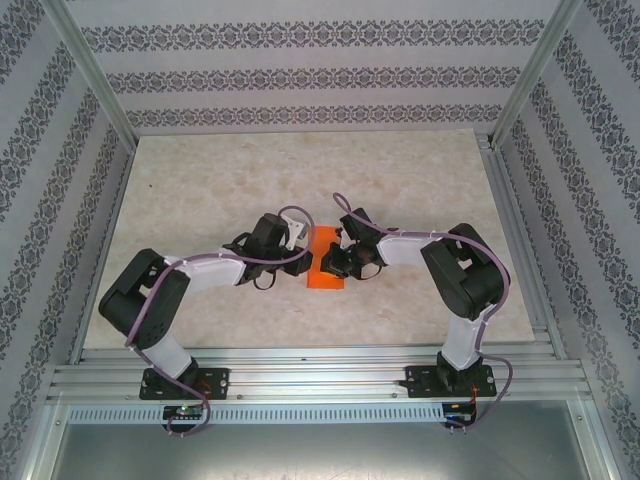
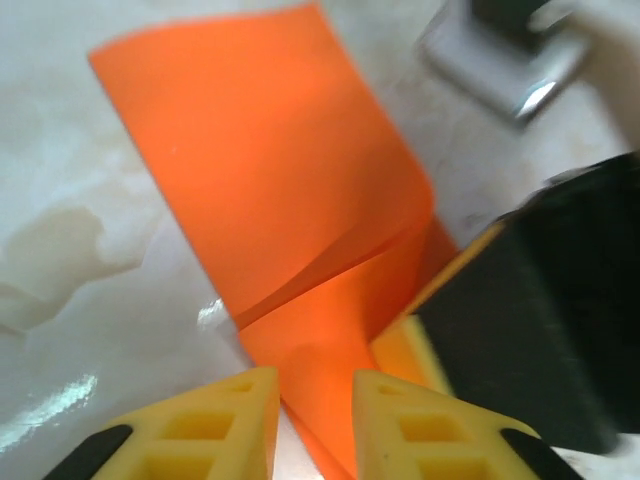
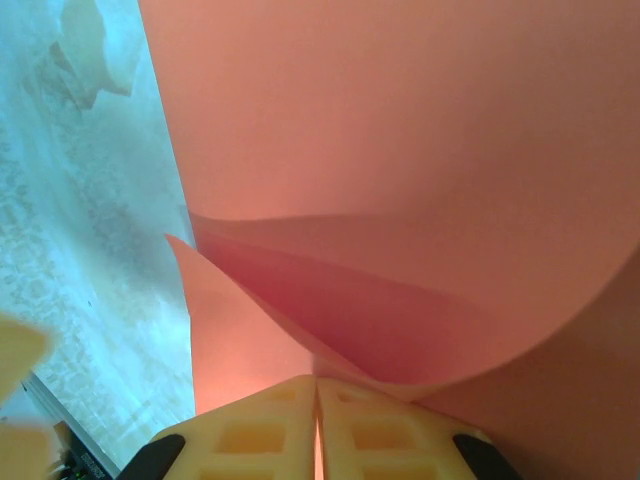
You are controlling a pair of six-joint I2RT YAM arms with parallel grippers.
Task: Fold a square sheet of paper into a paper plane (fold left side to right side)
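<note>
Top view: the orange sheet of paper lies near the middle of the marbled table, doubled over on itself into a narrow upright strip. The left end effector is at the strip's 9 o'clock edge. The right end effector sits against its 3 o'clock edge.

Left wrist view: the yellow fingertips of the left end effector stand slightly apart at 6 o'clock. A narrow gap separates them, and they clamp nothing. The lower layer of the sheet runs through that gap and lies flat on the table. The upper layer arches over it toward 11 o'clock, loosely curved and not pressed into a crease. A dark body with a yellow pad, blurred, touches the paper at 4 o'clock.

Right wrist view: the fingertips of the right end effector are pressed together at 6 o'clock and pinch the sheet's layers between them. Above the pinch the layers bulge apart into an open loop, and the table surface shows at 9 o'clock.
</note>
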